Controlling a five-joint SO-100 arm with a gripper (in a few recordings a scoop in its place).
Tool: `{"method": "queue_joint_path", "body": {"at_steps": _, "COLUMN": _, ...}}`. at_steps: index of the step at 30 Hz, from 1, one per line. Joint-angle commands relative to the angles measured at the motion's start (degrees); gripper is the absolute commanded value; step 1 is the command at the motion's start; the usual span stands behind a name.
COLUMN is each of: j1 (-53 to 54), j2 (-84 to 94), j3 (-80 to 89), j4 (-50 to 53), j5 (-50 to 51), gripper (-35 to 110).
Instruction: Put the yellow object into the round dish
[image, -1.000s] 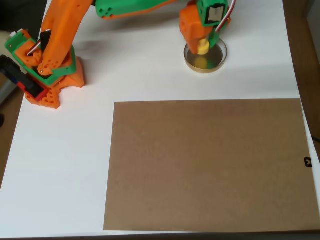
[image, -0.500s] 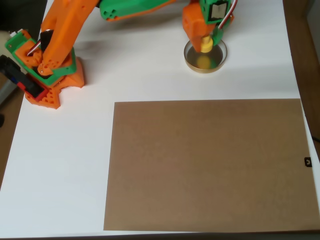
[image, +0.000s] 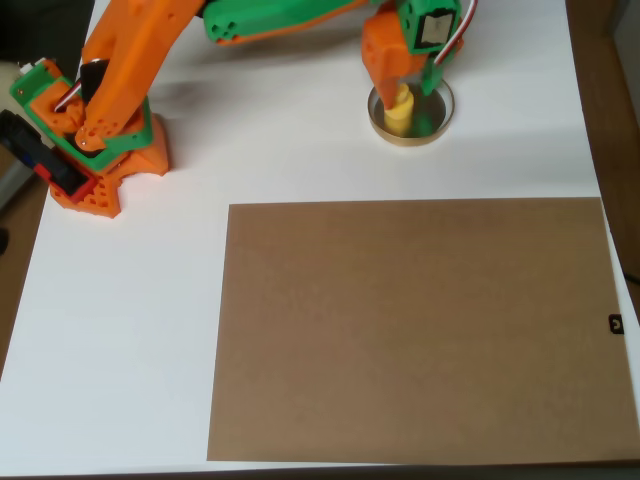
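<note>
Overhead view: a brown board (image: 415, 325) covers the near table (image: 130, 330). Farther back, the yellow object (image: 398, 112) sits tilted inside the dish (image: 435, 125), touching the tool (image: 410, 75) above; its jaws stand partly open and are opening.

Overhead view. Yellow object (image: 398, 112): small plastic piece, bright yellow, a narrower part at the top toward the tool and a wider rounded part below. It sits within the outline of the round dish, left of the dish's centre. Its upper end runs under the orange and green tool above it; whether it rests on the dish floor cannot be told.

Round dish (image: 438, 124): shallow, circular, tan-gold rim, dark greenish-brown inside, several times wider than the yellow piece. It lies flat on the white table near the far edge, right of centre. Its upper left rim is hidden; the lower and right rim show clear.
</note>
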Motion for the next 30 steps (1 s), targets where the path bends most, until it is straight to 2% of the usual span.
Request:
{"method": "queue_joint_path", "body": {"at_steps": 1, "j1": -1.0, "j2": 2.1, "j3": -3.3, "j4": 1.4, "j5": -0.5, "gripper": 21}}
{"method": "queue_joint_path", "body": {"at_steps": 10, "j1": -0.8, "j2": 6.1, "j3": -2.5, "j4": 3.4, "j5": -1.8, "gripper": 25}}
{"method": "queue_joint_path", "body": {"at_steps": 30, "j1": 2.3, "j2": 32.6, "j3": 22.1, "j4": 3.1, "j5": -12.0, "gripper": 27}}
